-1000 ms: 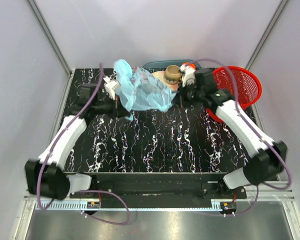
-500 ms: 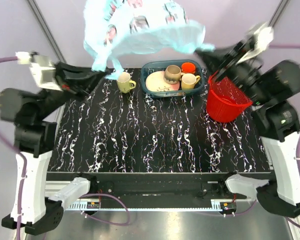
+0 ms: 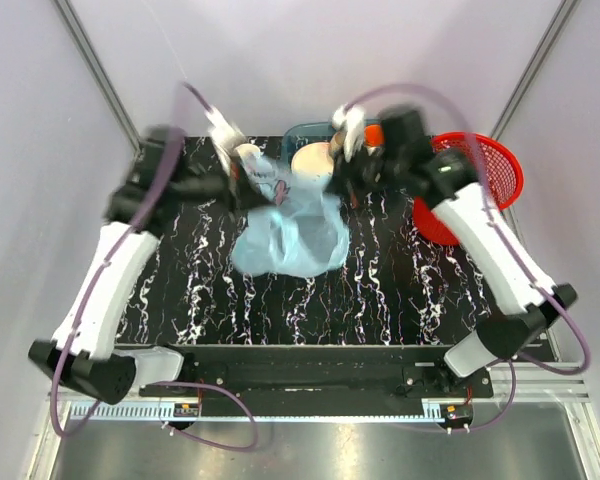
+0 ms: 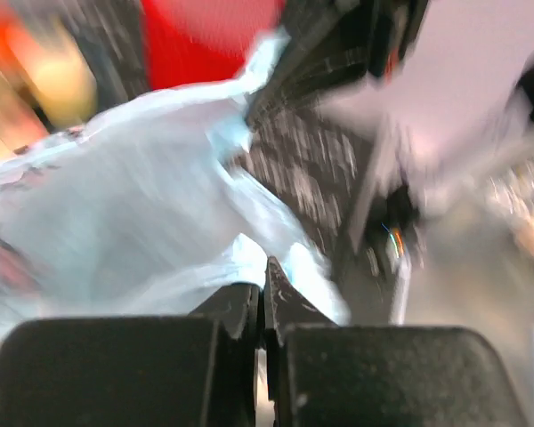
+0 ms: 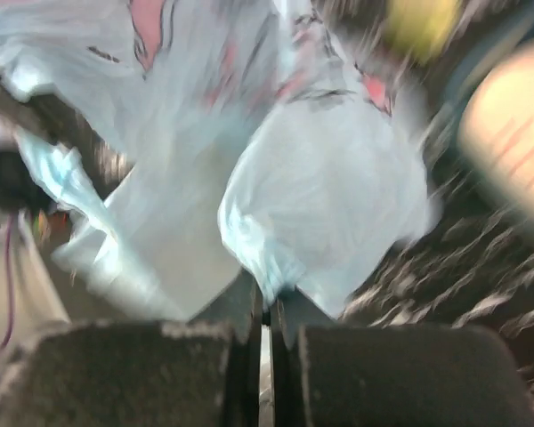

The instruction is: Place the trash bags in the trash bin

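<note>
From above, the bag (image 3: 285,235) hangs slung between the two arms over the middle of the table (image 3: 400,290). Its top edge runs left to right from the left gripper (image 3: 242,185) to the right gripper (image 3: 342,185), and its belly sags towards the near edge. The bin (image 3: 498,160) stands at the far right, beyond the right gripper, so the right arm is nearer and the bag must travel rightwards. The left wrist view, blurred, shows what the top cannot: the left gripper (image 4: 265,298) is pinched shut on a fold of bag (image 4: 116,205), with the red bin (image 4: 205,36) beyond. In the right wrist view the right gripper (image 5: 265,307) is likewise clamped on the bag (image 5: 320,196), and no bin is clear to me.
</note>
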`<action>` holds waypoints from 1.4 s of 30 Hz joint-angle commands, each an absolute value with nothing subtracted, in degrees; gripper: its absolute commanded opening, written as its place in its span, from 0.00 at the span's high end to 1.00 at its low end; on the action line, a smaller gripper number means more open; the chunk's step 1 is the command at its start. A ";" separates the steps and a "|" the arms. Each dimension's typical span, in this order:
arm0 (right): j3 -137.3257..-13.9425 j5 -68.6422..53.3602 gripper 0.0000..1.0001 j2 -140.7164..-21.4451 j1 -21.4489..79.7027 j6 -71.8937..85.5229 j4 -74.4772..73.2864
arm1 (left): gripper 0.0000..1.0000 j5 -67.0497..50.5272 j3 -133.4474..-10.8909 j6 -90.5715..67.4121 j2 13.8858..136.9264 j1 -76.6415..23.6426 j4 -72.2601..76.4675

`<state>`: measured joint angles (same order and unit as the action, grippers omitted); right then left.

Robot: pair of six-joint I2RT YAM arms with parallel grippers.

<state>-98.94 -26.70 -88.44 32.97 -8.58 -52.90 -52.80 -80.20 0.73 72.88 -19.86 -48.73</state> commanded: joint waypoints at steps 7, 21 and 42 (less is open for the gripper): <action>-113.35 -16.43 1.00 -77.36 28.55 -4.91 -24.09 | 1.00 -44.38 -89.59 -17.88 61.97 -9.93 -6.45; -109.53 -20.51 1.00 -79.52 31.99 -7.29 -37.99 | 1.00 -44.93 -98.12 -13.13 65.46 -14.70 -27.11; -108.56 -24.37 1.00 -78.55 37.18 -8.34 -42.63 | 1.00 -55.72 -96.17 -8.39 64.82 -18.74 -36.25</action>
